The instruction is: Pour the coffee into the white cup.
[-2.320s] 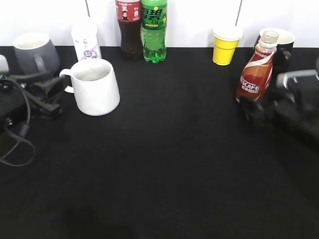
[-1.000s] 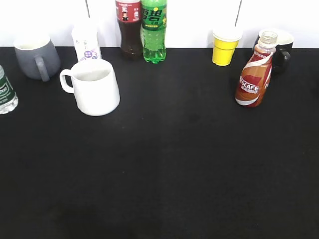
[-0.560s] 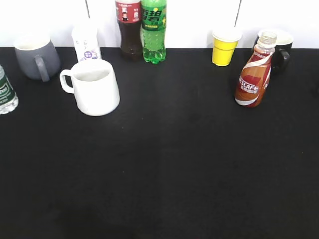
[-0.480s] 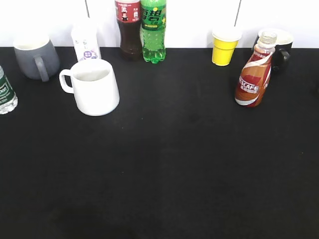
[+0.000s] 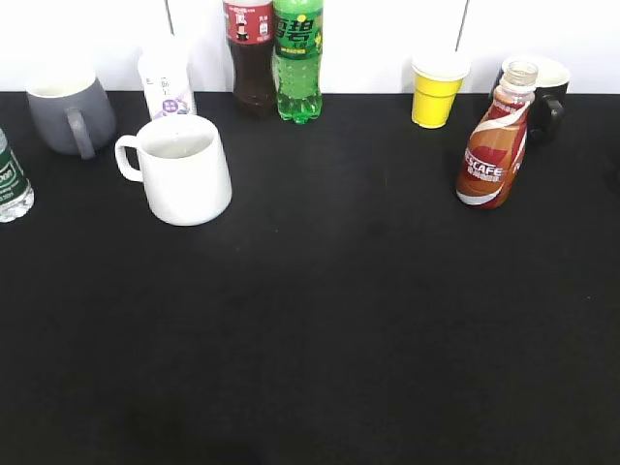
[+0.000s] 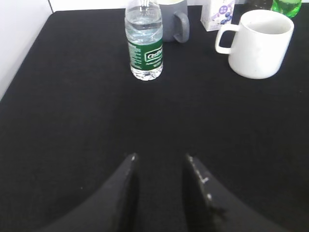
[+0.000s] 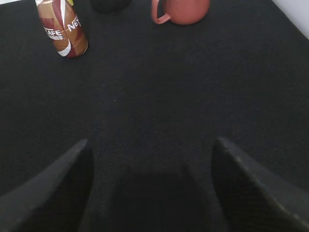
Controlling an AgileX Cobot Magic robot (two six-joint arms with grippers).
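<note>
The coffee bottle (image 5: 496, 145) stands upright and uncapped at the right back of the black table; it also shows in the right wrist view (image 7: 62, 29). The white cup (image 5: 182, 170) stands at the left, handle to the left; it also shows in the left wrist view (image 6: 258, 43). My left gripper (image 6: 160, 157) is open and empty, high over the cloth, well short of the cup. My right gripper (image 7: 152, 145) is wide open and empty, well short of the bottle. Neither gripper shows in the exterior view.
A grey mug (image 5: 68, 111), a small white carton (image 5: 167, 82), a cola bottle (image 5: 251, 53) and a green soda bottle (image 5: 298, 58) line the back. A yellow cup (image 5: 436, 89) and a black mug (image 5: 542, 92) stand back right. A water bottle (image 6: 144, 41) stands left; a red mug (image 7: 181, 9) right.
Both arms stood by the cup and the bottle 2.3 s ago and have since drawn back out of the exterior view. The cup and bottle stay in place.
</note>
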